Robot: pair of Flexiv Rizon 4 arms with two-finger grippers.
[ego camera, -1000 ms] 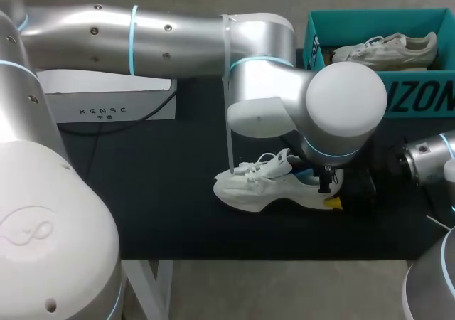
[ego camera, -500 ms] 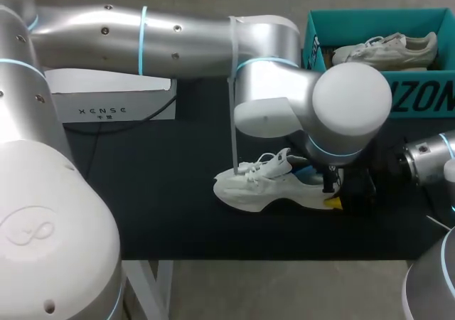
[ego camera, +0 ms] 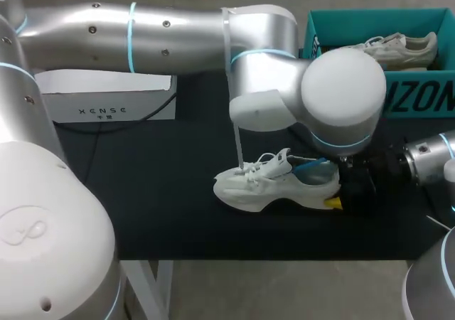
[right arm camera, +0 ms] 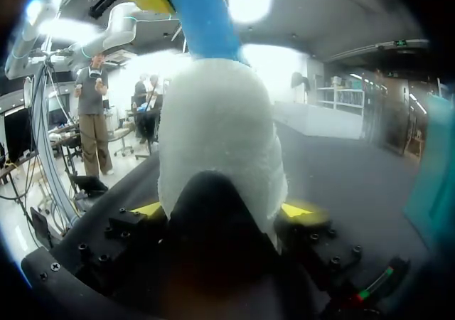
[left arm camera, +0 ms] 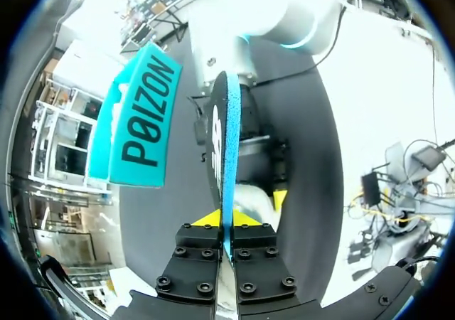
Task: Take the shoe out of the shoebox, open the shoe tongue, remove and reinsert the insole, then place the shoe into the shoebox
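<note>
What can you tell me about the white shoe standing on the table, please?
The shoe is a white trainer with white laces and a thick sole; its upper looks like a knit fabric. It stands upright on its sole on the black table, toe pointing away from the right gripper, which clasps its heel from both sides. A blue insole sticks up out of its opening, pinched by the left gripper.

Silver arms (ego camera: 178, 39), glowing cyan joint rings (ego camera: 132, 39).
</note>
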